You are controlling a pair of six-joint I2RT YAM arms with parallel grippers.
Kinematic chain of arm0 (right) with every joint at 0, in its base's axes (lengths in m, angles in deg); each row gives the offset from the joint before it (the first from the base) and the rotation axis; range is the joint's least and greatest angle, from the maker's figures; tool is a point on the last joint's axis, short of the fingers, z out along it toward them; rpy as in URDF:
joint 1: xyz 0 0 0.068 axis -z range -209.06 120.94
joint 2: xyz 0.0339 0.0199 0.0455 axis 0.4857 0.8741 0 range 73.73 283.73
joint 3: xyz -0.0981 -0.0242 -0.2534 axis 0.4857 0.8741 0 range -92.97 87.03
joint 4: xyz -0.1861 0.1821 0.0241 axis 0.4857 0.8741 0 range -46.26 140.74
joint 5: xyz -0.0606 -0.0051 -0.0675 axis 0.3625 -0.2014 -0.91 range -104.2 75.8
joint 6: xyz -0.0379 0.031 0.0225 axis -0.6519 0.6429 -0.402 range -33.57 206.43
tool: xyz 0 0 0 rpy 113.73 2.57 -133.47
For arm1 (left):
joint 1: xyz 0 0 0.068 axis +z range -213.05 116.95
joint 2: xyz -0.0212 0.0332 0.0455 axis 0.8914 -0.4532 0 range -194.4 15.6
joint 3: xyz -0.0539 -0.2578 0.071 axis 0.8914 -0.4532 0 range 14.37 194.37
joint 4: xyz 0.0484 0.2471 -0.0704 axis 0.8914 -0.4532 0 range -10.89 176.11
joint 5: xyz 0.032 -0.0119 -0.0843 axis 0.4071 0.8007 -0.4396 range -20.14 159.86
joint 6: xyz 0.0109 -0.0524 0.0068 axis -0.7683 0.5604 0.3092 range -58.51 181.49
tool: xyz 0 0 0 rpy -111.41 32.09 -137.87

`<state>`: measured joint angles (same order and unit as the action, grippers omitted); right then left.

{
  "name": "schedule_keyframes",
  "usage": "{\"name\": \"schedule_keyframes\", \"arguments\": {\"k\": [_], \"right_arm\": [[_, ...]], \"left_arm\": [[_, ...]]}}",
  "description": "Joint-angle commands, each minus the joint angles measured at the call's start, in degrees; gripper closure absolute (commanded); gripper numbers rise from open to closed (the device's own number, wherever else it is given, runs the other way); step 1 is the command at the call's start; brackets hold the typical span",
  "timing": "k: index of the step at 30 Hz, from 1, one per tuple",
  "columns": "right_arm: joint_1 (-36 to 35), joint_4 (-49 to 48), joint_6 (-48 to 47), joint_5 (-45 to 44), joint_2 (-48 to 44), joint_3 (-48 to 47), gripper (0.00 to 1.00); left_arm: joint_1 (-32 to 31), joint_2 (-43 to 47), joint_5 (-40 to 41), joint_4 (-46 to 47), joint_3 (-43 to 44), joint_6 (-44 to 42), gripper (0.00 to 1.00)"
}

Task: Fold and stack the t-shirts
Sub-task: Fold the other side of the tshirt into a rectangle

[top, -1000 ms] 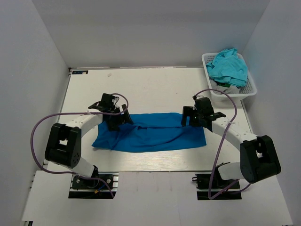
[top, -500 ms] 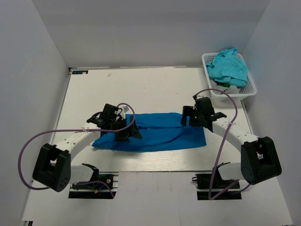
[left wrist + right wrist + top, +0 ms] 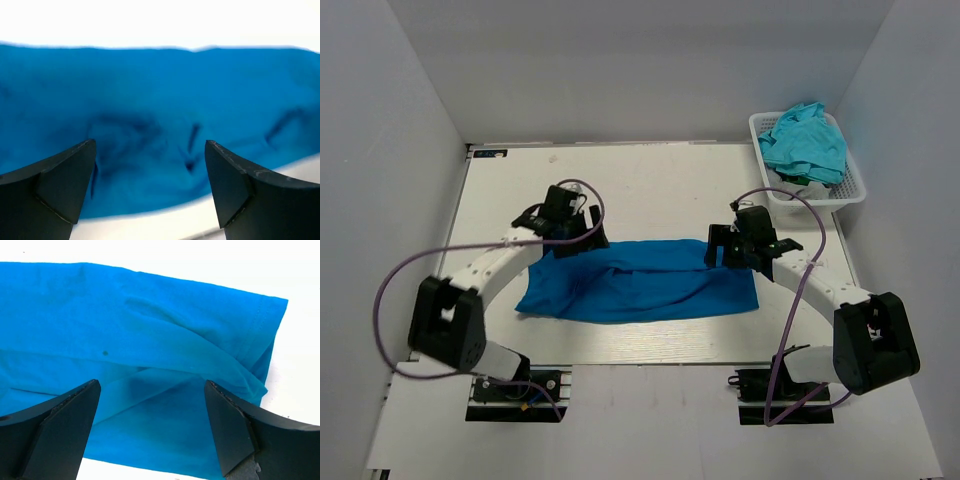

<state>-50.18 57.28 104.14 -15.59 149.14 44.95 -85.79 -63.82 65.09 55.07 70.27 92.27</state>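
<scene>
The royal blue t-shirt (image 3: 640, 282) lies folded into a long band across the table's middle. It fills the left wrist view (image 3: 150, 125) and the right wrist view (image 3: 150, 340). My left gripper (image 3: 578, 240) is open and empty, just above the band's far left corner. My right gripper (image 3: 722, 250) is open and empty over the band's far right end, where the sleeve hem (image 3: 257, 335) shows. The turquoise t-shirts (image 3: 805, 143) lie heaped in the white basket (image 3: 850, 190) at the back right.
White walls close in the table on the left, back and right. The table's near edge (image 3: 640, 360) runs just in front of the blue band. Purple cables loop off both arms.
My left gripper has moved away from the near left part of the blue shirt to its far left corner. The right arm has barely moved. The shirt lies as before.
</scene>
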Motion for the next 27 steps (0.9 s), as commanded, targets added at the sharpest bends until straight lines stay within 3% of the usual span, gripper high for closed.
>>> {"name": "schedule_keyframes", "arguments": {"k": [1, 5, 13, 15, 27], "right_arm": [[0.12, 0.08, -0.84, -1.07, -0.89, -0.45, 0.1], [0.12, 1.66, -1.37, -0.9, -0.27, -1.07, 0.1], [0.2, 2.28, -1.81, -0.81, -2.73, 0.07, 0.1], [0.21, 2.54, -1.98, -0.63, -2.73, -0.36, 0.1], [0.12, 1.66, -1.63, 0.86, -2.47, -0.1, 0.1]], "left_arm": [[0.15, -7.31, 4.86, 1.52, 3.77, -1.34, 0.0], [0.15, -11.81, 6.18, 1.52, 5.8, -1.34, 0.0], [-1.07, -10.76, -0.66, 7.4, -3.15, 0.42, 0.0], [-1.08, -8.49, -8.26, 10.29, -5.35, 0.42, 0.0], [-2.83, 9.01, -23.61, 13.12, -19.68, -0.73, 0.0]]}}
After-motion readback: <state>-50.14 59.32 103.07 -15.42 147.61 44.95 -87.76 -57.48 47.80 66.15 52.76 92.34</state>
